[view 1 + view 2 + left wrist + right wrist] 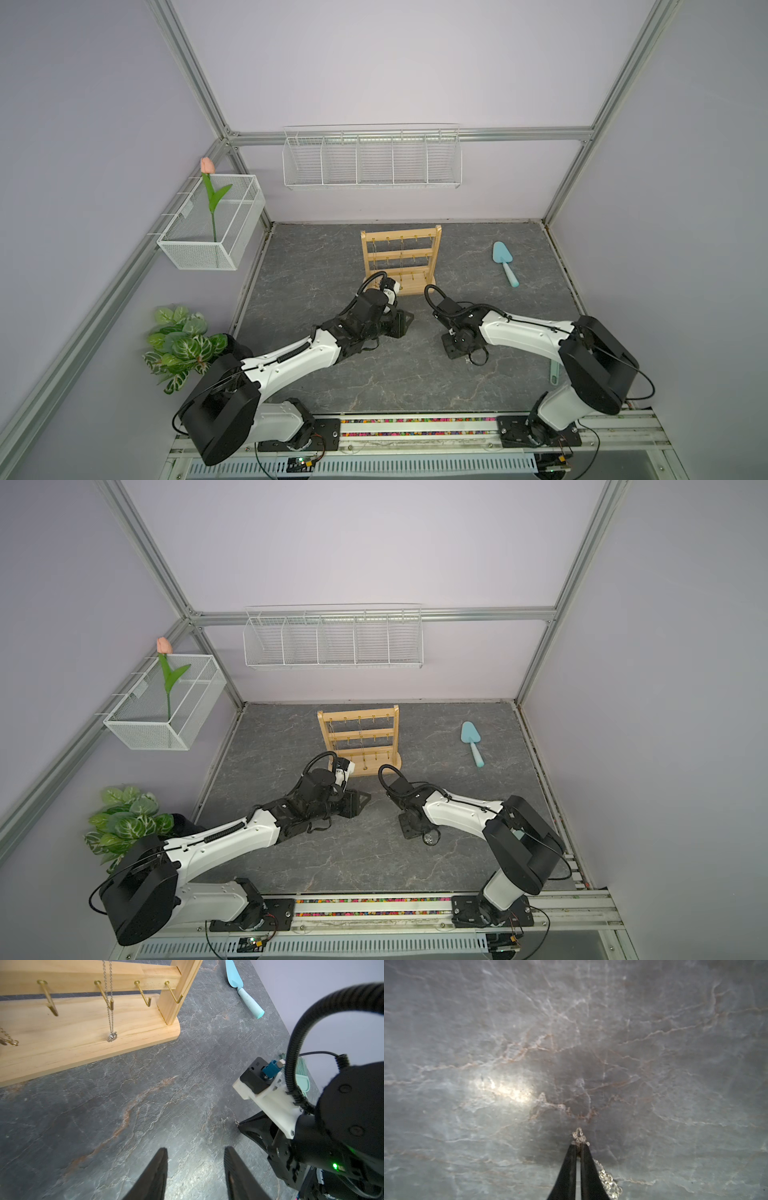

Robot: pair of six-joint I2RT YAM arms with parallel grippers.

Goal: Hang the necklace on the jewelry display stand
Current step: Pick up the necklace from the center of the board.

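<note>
You are at the pickup: your right jaws are pinched shut on the necklace [579, 1136], which lies bunched on the worktop [374, 374] in front of the jewelry display stand [402, 252], not touching it. Lifting it and looping it over a free hook are left to do. Your left jaws stand apart, holding nothing, near the stand's base. A silver chain [110, 1018] already hangs there. The wire wall basket [372, 162] looks empty; the mesh basket [199, 253] holds a tulip [206, 165].

A robotics lab cell: aluminium-profile frame [519, 134], bare lilac walls [395, 62], slotted mounting rail [415, 428] in front.
</note>
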